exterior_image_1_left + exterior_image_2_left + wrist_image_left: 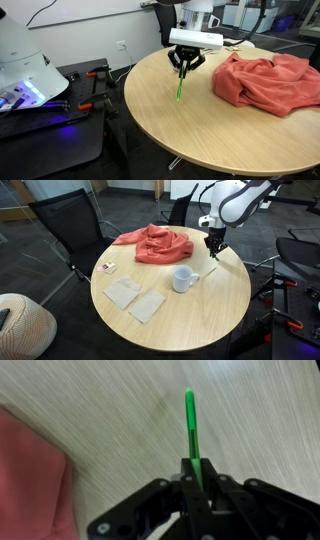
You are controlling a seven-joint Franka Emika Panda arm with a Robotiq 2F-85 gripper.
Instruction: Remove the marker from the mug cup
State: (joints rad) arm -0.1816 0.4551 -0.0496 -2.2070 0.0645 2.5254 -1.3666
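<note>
Two pale napkins (122,292) lie flat toward the left of the round wooden table (190,320) in an exterior view, side by side, with a small card (106,268) just behind them near the rim. Further right, at the far side of the tabletop, a red cloth (155,245) sits in a crumpled heap. Right of the cloth and nearer the camera, the mug cup (184,279) stands upright on the bare wood, white, and apart from the cloth. Right again, over the table's far right edge, the gripper (213,250) hangs pointing down from the white arm, raised and clear of the mug cup.

In an exterior view where the cloth fills the right side, the gripper is in the middle. Its black fingers (178,62) are pinched onto the upper end of the marker (180,88), a thin bright green stick that hangs below them, leaning slightly, over open wood. Whether its lower tip touches the table I cannot tell. The cloth lies to its right, not touching it.

In the wrist view the cloth shows at the left edge. At the centre the marker runs straight away from the camera over the wood grain, its near end clamped between the two narrowly closed fingers, outside the mug cup
</note>
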